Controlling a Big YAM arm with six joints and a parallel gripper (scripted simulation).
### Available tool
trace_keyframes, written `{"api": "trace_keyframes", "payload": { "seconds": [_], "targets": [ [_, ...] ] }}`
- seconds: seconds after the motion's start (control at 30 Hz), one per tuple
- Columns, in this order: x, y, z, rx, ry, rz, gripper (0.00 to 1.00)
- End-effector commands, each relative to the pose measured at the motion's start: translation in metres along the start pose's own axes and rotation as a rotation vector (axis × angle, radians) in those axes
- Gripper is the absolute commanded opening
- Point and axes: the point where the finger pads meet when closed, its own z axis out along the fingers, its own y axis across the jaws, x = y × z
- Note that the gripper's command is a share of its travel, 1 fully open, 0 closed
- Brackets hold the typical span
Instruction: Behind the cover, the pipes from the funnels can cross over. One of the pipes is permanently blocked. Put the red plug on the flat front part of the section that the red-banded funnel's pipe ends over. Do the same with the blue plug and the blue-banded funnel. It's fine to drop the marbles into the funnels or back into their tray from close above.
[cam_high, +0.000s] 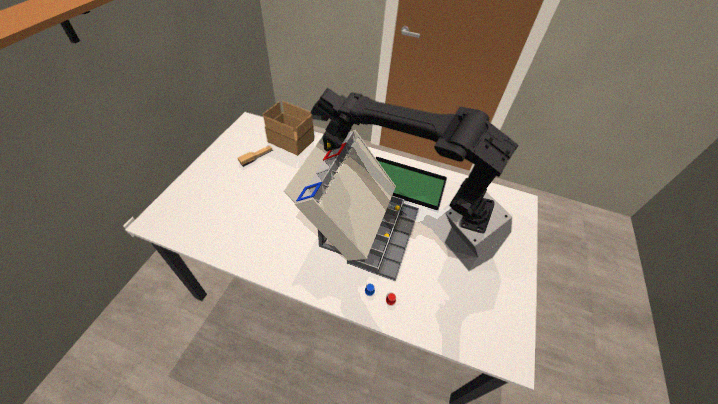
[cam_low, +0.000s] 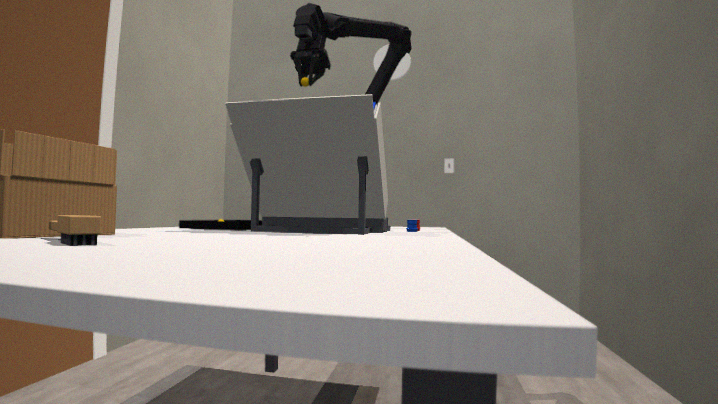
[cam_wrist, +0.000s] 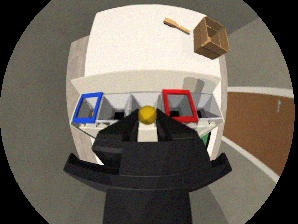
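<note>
My gripper (cam_wrist: 147, 112) is shut on a yellow marble (cam_wrist: 147, 115) and holds it above the top of the tilted grey cover (cam_high: 346, 200). In the wrist view the marble sits over an unbanded funnel between the blue-banded funnel (cam_wrist: 88, 106) and the red-banded funnel (cam_wrist: 177, 103). In the exterior view the marble (cam_low: 304, 80) hangs a little above the cover's top edge. The blue plug (cam_high: 370, 288) and the red plug (cam_high: 391, 298) stand on the table in front of the dark sectioned tray (cam_high: 389, 241). Two yellow marbles (cam_high: 397, 206) lie in that tray.
A green-topped marble tray (cam_high: 414, 183) lies behind the cover, next to the arm's base (cam_high: 476, 233). A cardboard box (cam_high: 288, 126) and a wooden brush (cam_high: 254, 155) are at the table's far left corner.
</note>
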Motion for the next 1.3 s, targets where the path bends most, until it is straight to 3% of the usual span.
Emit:
{"api": "trace_keyframes", "payload": {
  "seconds": [0.0,0.3,0.8,1.27],
  "targets": [
    [-0.021,0.009,0.004,-0.01,-0.013,-0.015,0.0],
    [-0.023,0.01,0.005,-0.01,-0.013,-0.015,0.0],
    [0.003,0.003,0.026,-0.01,-0.014,-0.015,0.0],
    [0.009,0.003,0.037,-0.008,-0.014,-0.014,0.0]
  ]
}}
